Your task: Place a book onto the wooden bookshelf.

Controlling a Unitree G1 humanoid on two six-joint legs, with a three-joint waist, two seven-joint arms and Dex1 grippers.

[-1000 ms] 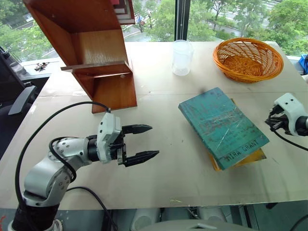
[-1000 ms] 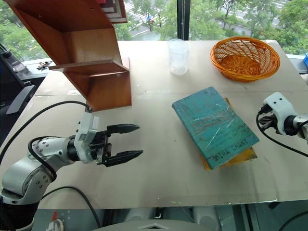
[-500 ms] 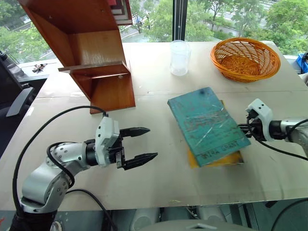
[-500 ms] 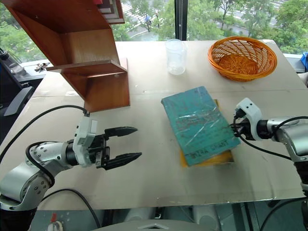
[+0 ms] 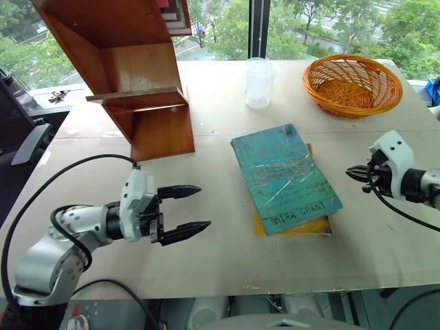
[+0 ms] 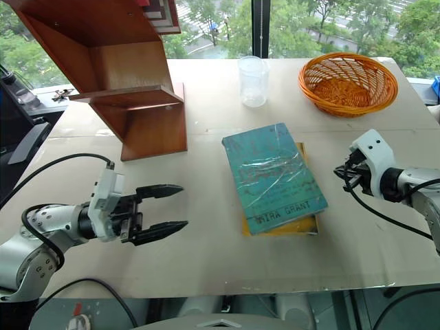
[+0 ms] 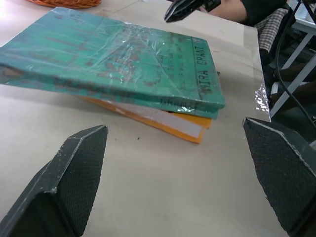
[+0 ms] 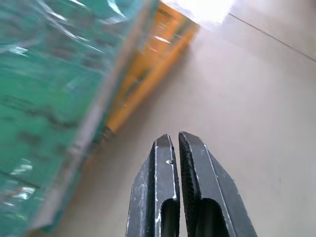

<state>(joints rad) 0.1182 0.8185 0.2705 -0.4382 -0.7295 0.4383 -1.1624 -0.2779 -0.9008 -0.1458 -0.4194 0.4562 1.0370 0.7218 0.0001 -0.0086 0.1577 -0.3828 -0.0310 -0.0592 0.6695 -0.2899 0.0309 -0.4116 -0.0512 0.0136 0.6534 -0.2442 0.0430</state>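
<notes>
- The book (image 5: pixel 284 174), teal-green with a worn, glossy cover, lies flat on the worktop (image 5: pixel 220 261) a little toward 3 o'clock of centre in the head views; its dark "MIRA GRANT" lettering runs along the edge at 6 o'clock.
- It rests on top of a yellow book (image 5: pixel 295 227), whose edge shows beneath it along the 6 o'clock side and at the 3 o'clock side.
- The left wrist view shows the teal book overhanging the yellow one, tilted slightly on it.
- The wooden bookshelf (image 5: pixel 127 69), reddish-brown with slanted side panels and a thin horizontal board, stands at about 11 o'clock on the worktop, well apart from the book.
- The left pincer (image 5: pixel 188 209) hovers low over the worktop at about 8 o'clock, its two black fingers spread wide with nothing between them, pointing toward the book at 3 o'clock but well short of it.
- The right pincer (image 5: pixel 352 172) sits at 3 o'clock, fingers pressed together and holding nothing, tips aimed at the book's 3 o'clock edge and just beside it, with a gap of bare worktop between.
- In the right wrist view the closed fingers (image 8: pixel 163 197) point at the worktop next to the stacked edges of the two books.
- An orange wicker basket (image 5: pixel 353 84) stands at 1 o'clock.
- A clear plastic cup (image 5: pixel 258 82) stands at 12 o'clock, between the bookshelf and the basket.
</notes>
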